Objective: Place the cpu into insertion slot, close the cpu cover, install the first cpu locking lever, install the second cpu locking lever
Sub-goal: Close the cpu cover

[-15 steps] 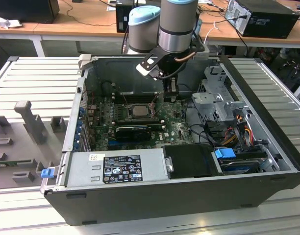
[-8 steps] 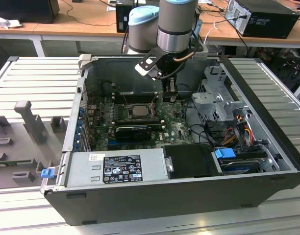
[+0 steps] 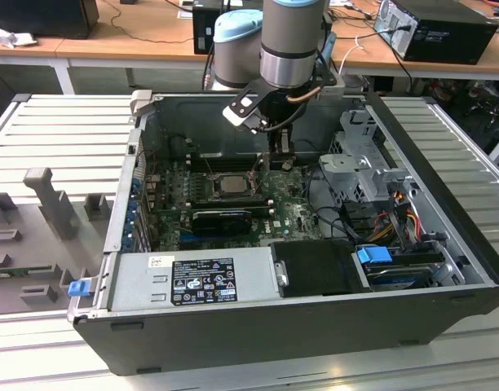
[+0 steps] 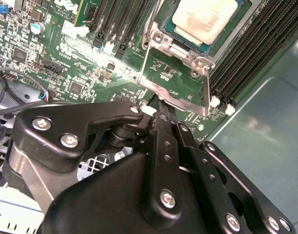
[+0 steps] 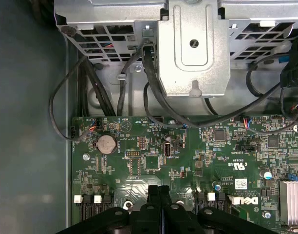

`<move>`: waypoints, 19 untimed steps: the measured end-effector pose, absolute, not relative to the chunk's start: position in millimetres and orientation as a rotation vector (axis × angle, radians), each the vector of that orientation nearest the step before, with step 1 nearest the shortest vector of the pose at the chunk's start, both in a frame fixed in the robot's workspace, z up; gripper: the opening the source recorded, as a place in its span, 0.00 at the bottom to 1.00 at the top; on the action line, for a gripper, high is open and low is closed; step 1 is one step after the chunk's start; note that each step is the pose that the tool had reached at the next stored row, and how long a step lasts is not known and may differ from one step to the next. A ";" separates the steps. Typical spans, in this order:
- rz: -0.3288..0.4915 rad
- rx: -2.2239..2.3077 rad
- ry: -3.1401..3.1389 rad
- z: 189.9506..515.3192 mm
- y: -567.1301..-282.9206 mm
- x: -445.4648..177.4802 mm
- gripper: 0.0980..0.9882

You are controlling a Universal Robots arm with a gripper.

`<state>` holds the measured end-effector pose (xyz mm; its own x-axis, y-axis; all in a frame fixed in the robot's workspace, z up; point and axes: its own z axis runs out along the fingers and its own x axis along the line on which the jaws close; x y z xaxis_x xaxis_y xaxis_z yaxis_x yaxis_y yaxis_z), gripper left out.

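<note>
Gripper point(image 4: 161, 109): the two black fingers are pressed flat together, no gap, which also shows in the first wrist view point(image 5: 158, 191). The joined tip sits against the free edge of the cpu cover point(image 4: 176, 96). I cannot tell whether that thin edge is nipped between the tips or only touched. The linkage arms are matte black, with silver screw heads.

Cpu cover: a thin, bright metal frame with a large square cut-out, through which the green board shows. It is tilted up off the socket, hinged at the end beside the chip.

Cpu point(image 4: 205, 17): a flat square with rounded corners and a dull tan-silver, slightly smeared face. It is seated in the insertion slot point(image 4: 234, 31) and lies bare. In the exterior view the cpu point(image 3: 231, 184) is at about 8 o'clock from the gripper point(image 3: 275, 159), close by.

Motherboard point(image 5: 188, 161): glossy green, densely studded with small chips. A round silver coin cell point(image 5: 106, 144) is set into it. Long black memory slots point(image 4: 256, 58) with white end clips run alongside the socket.

In the exterior view a perforated grey steel drive cage point(image 3: 355, 163) is at 3 o'clock from the gripper. A boxy grey power supply point(image 3: 192, 281) is at 6 o'clock, along the near wall of the open black case point(image 3: 315, 334). Black cables point(image 5: 149, 87) loop from the cage to the board edge.
</note>
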<state>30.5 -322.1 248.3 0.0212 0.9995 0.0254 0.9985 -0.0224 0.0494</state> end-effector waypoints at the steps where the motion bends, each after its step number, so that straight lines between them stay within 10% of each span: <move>1: 0.082 2.232 2.184 248.3 -322.1 30.1 0.01; 19: 0.082 2.232 2.184 248.3 -322.1 23.3 0.01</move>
<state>23.3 -322.1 248.3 0.0212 0.9995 0.0254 0.9985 -0.0224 0.0494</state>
